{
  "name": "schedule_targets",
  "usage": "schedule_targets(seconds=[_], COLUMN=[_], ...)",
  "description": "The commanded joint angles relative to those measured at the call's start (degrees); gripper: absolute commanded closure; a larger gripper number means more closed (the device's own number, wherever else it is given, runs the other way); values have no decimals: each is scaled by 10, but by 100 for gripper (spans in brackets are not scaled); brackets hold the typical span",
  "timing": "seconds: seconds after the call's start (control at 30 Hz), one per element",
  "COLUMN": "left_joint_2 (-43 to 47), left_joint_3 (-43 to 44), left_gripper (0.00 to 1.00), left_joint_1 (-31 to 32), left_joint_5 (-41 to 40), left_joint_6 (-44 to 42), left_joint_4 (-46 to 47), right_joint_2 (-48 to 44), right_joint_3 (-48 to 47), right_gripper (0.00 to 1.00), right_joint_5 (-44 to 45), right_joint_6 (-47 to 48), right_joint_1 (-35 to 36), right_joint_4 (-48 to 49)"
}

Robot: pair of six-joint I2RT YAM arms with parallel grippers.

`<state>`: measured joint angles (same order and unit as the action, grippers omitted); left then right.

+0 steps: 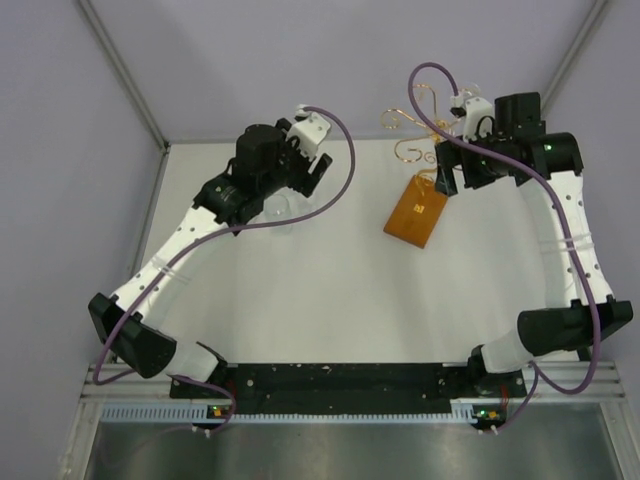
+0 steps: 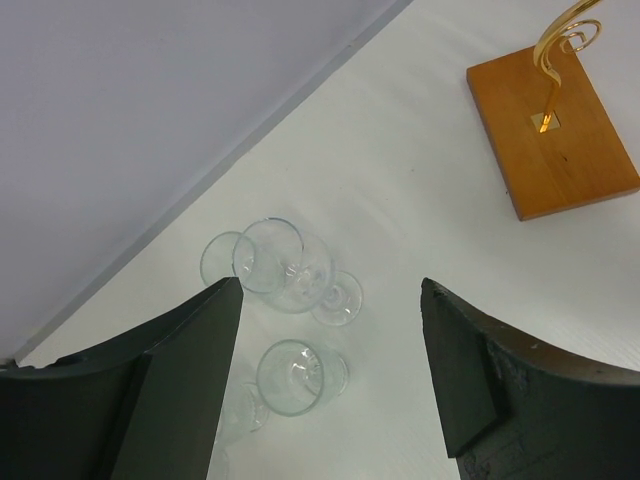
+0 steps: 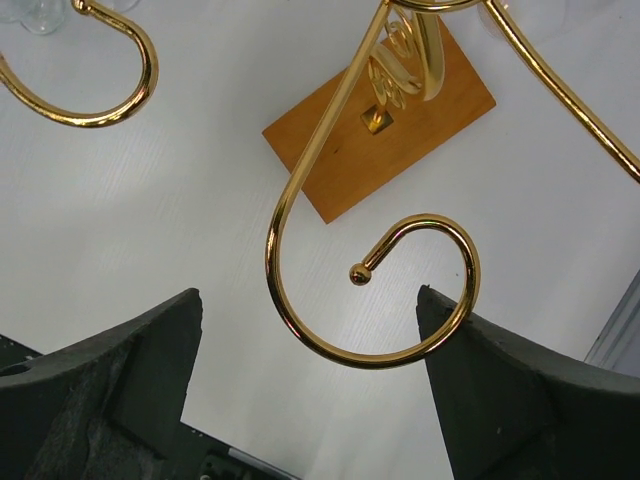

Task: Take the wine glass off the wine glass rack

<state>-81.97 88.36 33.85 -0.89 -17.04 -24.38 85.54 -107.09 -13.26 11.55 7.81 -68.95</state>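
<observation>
The wine glass rack has gold scroll arms (image 1: 415, 118) on an orange-brown wooden base (image 1: 415, 212), at the back right. My right gripper (image 1: 446, 180) hovers over it, open. In the right wrist view, one gold curl (image 3: 372, 292) hangs between its fingers (image 3: 308, 295), close to the right finger, with the base (image 3: 400, 130) below. The curls in view hold no glass. Clear wine glasses (image 2: 285, 265) (image 2: 300, 375) rest on the table under my open, empty left gripper (image 2: 330, 288). They show faintly in the top view (image 1: 280, 212) by the left gripper (image 1: 312, 170).
The grey back wall meets the white table (image 1: 330, 290) just behind the glasses. The rack base also shows in the left wrist view (image 2: 555, 130), to the right of the glasses. Purple cables loop over both arms.
</observation>
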Motion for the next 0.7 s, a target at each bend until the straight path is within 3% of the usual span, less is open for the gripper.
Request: schedule_targets(seconds=[0.0, 0.37, 0.67], left_joint_2=[23, 36, 37], left_joint_3=[-7, -20, -22], left_gripper=[23, 23, 23], left_joint_1=[-4, -6, -10], left_joint_5=[23, 24, 29], left_joint_6=[12, 12, 15], left_joint_4=[24, 27, 24], right_joint_2=[-24, -39, -112], right_joint_3=[-4, 18, 118], right_gripper=[14, 14, 11], right_joint_5=[-16, -84, -22], right_joint_6=[4, -20, 32], right_joint_1=[37, 89, 96], right_joint_4=[0, -6, -59])
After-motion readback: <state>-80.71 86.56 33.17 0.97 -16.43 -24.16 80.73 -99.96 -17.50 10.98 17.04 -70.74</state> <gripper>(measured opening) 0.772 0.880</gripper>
